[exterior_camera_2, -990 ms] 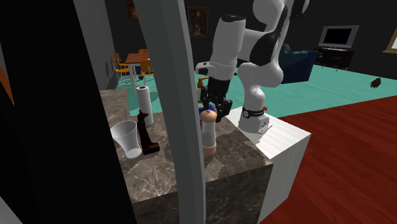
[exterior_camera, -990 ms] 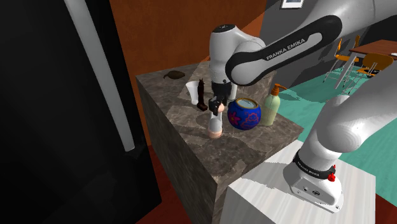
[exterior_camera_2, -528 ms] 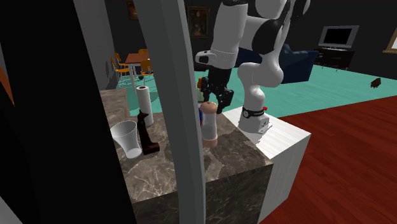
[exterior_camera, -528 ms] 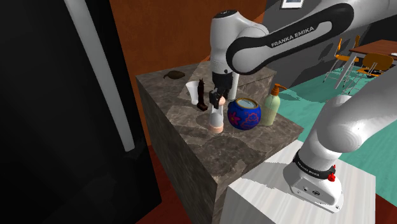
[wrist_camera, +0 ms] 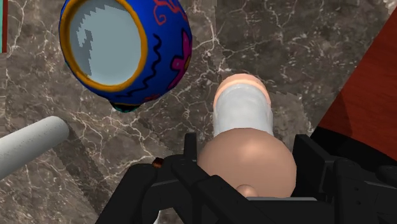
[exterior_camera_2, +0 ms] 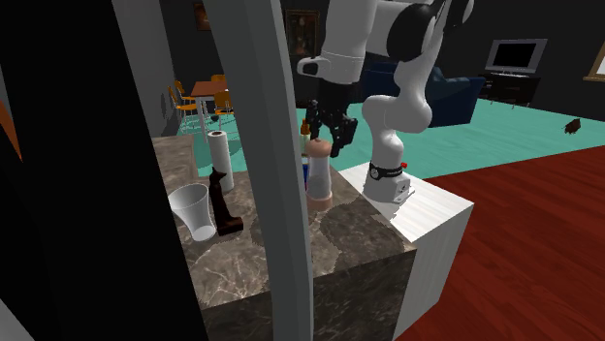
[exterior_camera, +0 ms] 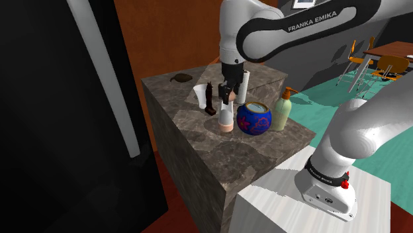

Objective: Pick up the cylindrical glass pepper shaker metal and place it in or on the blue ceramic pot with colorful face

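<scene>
At the centre of the shoulder view you have the black gripper [exterior_camera: 227, 93] pointing straight down, its fingers clamped on the peach cap of the pepper shaker [exterior_camera: 227, 118]. The shaker stands upright over the marble counter [exterior_camera: 198, 142], just left of the blue pot [exterior_camera: 255, 119]; its base is clear of the stone. Right of the pot stands a pale green soap bottle [exterior_camera: 282, 111]. Up and left of the shaker you find a white cup [exterior_camera: 200, 96] and a dark brown figure [exterior_camera: 210, 99]. Along the wrist view, the pot's open mouth lies beside the shaker, apart from it.
</scene>
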